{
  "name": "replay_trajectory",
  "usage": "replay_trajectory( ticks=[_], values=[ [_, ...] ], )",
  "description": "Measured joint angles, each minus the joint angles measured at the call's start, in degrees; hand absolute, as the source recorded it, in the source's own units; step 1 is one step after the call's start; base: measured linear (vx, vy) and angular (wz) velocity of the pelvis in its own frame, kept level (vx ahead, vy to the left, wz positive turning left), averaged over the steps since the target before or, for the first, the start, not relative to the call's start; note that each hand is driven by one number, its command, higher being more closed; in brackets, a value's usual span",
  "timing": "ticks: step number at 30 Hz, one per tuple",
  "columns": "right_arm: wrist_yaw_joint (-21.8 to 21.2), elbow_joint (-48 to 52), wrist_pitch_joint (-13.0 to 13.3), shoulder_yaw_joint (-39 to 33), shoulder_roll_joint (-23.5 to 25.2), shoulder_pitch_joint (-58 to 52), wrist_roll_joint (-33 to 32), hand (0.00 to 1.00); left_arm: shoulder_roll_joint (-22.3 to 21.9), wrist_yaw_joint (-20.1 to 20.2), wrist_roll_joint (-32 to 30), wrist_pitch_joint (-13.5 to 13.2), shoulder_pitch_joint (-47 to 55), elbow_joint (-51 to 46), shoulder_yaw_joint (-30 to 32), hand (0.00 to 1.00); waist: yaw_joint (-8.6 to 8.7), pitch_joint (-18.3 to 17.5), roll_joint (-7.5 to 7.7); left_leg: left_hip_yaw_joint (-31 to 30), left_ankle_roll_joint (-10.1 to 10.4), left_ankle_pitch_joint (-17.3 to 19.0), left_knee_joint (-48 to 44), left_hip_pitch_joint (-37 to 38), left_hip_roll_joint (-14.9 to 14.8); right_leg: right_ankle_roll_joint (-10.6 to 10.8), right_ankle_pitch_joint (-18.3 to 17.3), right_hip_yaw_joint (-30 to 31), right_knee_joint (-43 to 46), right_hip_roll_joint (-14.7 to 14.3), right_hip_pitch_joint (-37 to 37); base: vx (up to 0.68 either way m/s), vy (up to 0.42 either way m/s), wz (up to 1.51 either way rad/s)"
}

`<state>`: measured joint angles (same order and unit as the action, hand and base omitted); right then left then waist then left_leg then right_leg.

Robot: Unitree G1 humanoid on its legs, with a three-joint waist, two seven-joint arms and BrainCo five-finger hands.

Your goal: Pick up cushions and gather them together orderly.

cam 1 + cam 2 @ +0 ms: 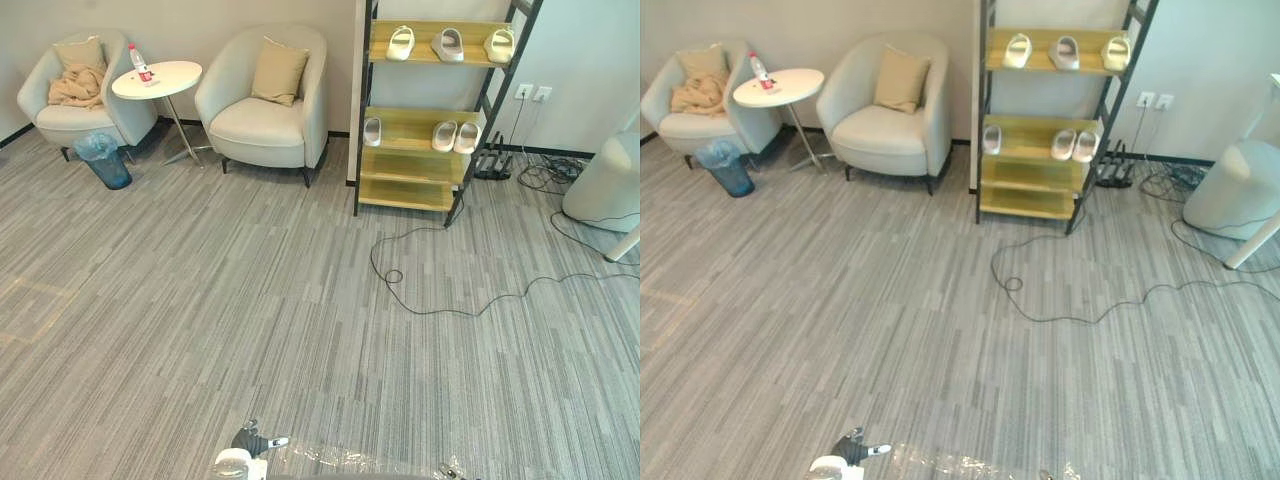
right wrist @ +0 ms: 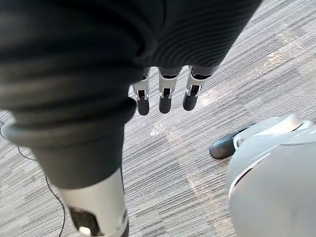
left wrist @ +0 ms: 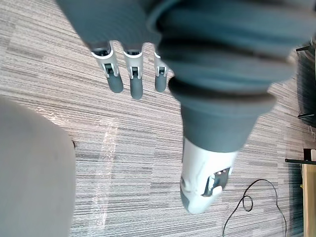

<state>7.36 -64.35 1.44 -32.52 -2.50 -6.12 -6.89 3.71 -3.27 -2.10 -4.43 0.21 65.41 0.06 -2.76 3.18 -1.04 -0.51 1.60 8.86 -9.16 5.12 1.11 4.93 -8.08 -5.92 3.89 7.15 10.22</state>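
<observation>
Two cushions (image 1: 279, 72), six slippers (image 1: 447, 43), one round table (image 1: 157, 84), one bottle (image 1: 140, 64), one bin (image 1: 104, 160), one shelf (image 1: 410, 192)

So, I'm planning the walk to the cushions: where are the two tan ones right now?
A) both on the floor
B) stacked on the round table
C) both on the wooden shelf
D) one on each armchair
D: one cushion leans against the back of the left armchair, and the other cushion against the back of the right armchair.

A tan cushion (image 1: 279, 72) rests on each armchair (image 1: 262, 128)
</observation>
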Motion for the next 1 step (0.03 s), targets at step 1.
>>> replay_trajectory(
  ticks=[1],
  values=[
    [0.0, -0.1, 0.0, 0.0, -0.1, 0.1, 0.0, 0.0, 0.0, 0.0, 0.0, 0.0, 0.0, 0.1, 0.0, 0.0, -0.03, -0.4, -0.09, -0.1, 0.0, 0.0, 0.0, 0.0, -0.2, 0.0, 0.0, 0.0, 0.0, -0.2, 0.0, 0.03, -0.066, -0.05]
  ],
)
